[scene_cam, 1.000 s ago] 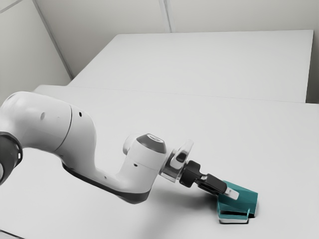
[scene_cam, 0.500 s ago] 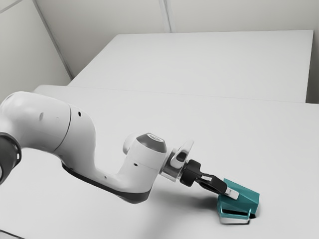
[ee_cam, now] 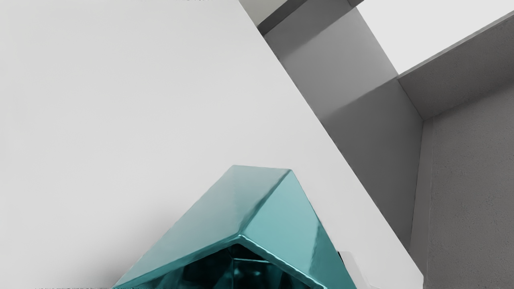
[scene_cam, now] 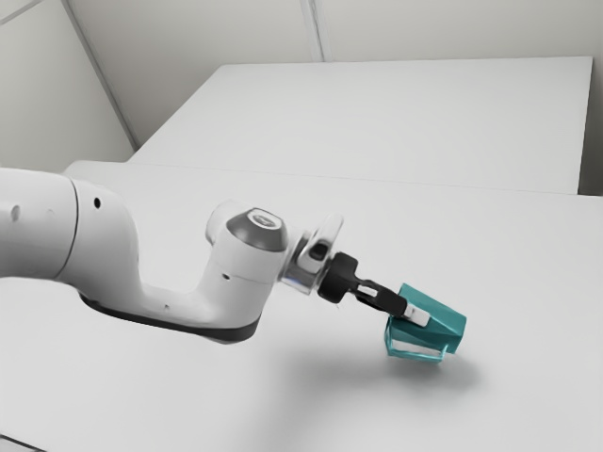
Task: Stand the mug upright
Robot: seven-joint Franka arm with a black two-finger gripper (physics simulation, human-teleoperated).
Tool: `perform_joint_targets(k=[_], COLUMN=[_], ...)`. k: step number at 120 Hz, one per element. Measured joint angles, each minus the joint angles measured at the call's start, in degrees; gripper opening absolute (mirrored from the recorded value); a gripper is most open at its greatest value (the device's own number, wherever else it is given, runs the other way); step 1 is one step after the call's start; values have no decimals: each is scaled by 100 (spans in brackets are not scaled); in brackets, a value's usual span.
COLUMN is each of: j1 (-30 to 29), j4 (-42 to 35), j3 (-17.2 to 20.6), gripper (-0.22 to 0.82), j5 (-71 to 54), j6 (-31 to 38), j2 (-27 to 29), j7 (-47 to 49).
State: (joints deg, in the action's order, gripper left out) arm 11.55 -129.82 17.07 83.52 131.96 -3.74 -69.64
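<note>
In the exterior view my gripper (scene_cam: 415,314) is shut on the teal mug (scene_cam: 441,330), with a light fingertip lying against its side. The faceted mug hangs tilted above the table, its shadow falling below it. Its handle (scene_cam: 415,354) is on the lower side. In the wrist view the mug (ee_cam: 281,212) shows its angular outer walls and part of its dark opening, and one pale fingertip of the gripper (ee_cam: 355,271) appears beside it. The other fingertip is hidden by the mug.
The white table (scene_cam: 236,395) spreads around and beneath the arm. Behind it lies another white surface (scene_cam: 396,113), with pale walls beyond. In the wrist view the table's edge runs diagonally past the mug, with a grey wall (ee_cam: 470,180) beyond.
The mug has risen off the table with my gripper, moving up and toward the exterior view's left. The whole arm has shifted that way too. The mug remains tilted.
</note>
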Motion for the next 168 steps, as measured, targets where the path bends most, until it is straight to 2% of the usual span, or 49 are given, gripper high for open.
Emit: perform_joint_targets(k=[52, 79, 122, 168], j1=[-565, -998, -1272, -1493], j4=[131, 165, 121, -516], j3=[-58, -56, -61, -55], gripper=[-15, -15, -16, -15], j5=[-4274, -6094, -8196, -8904], j6=[-72, -539, -1064, -1100], j2=[659, 972, 1147, 1659], j7=[1710, 2745, 4118, 5248])
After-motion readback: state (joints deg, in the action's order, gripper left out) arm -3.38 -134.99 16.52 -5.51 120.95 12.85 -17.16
